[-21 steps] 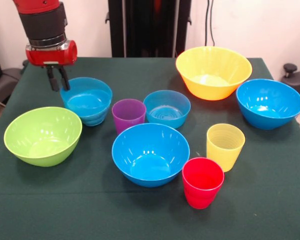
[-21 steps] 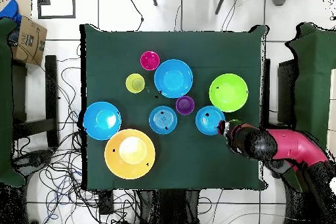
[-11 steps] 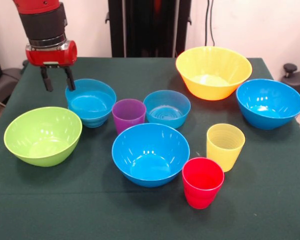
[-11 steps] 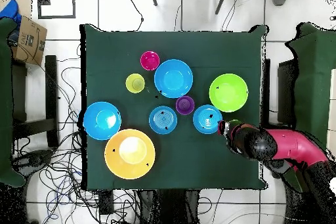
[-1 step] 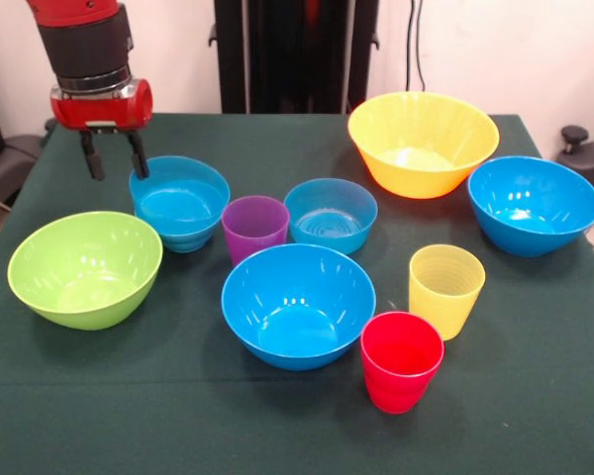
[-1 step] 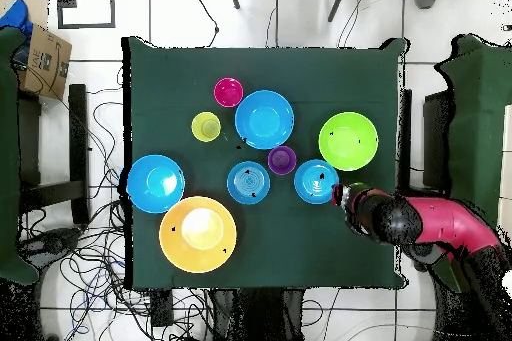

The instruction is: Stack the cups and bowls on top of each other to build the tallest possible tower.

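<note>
Your gripper [image 5: 114, 158] hangs open, its two dark fingers [image 5: 137, 156] spread and empty, just at the far-left rim of a small blue bowl [image 5: 179, 202]. Right of that bowl stand the purple cup [image 5: 254, 227] and a second small blue bowl [image 5: 331, 215]. The lime green bowl [image 5: 84, 267] sits near left, a large blue bowl [image 5: 298, 305] near centre, with the red cup [image 5: 401, 360] and yellow cup [image 5: 445, 290] beside it. The big yellow bowl [image 5: 422, 142] and another large blue bowl [image 5: 532, 204] lie far right. No tower stands on the green table [image 5: 178, 416].
</note>
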{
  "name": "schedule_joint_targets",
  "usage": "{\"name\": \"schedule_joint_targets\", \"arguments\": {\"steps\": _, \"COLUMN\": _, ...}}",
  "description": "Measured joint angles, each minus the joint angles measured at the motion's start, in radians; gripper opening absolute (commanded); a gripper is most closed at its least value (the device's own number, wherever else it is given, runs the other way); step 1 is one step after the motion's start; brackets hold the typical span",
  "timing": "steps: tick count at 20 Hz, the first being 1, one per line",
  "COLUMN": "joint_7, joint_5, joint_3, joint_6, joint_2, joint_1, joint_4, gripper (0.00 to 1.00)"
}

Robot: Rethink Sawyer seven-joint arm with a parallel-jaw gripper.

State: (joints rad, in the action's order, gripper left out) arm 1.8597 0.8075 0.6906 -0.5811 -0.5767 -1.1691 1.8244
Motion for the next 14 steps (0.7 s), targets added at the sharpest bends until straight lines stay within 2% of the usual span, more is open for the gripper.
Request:
{"name": "schedule_joint_targets", "arguments": {"steps": 9, "joint_7": 0.000, "joint_5": 0.000, "joint_3": 0.000, "joint_6": 0.000, "joint_2": -0.032, "joint_1": 0.018, "joint_4": 0.041, "gripper": 1.00}}
{"name": "schedule_joint_targets", "arguments": {"steps": 14, "joint_7": 0.000, "joint_5": -0.001, "joint_3": -0.001, "joint_6": 0.000, "joint_2": -0.076, "joint_1": 0.071, "joint_4": 0.091, "gripper": 1.00}}
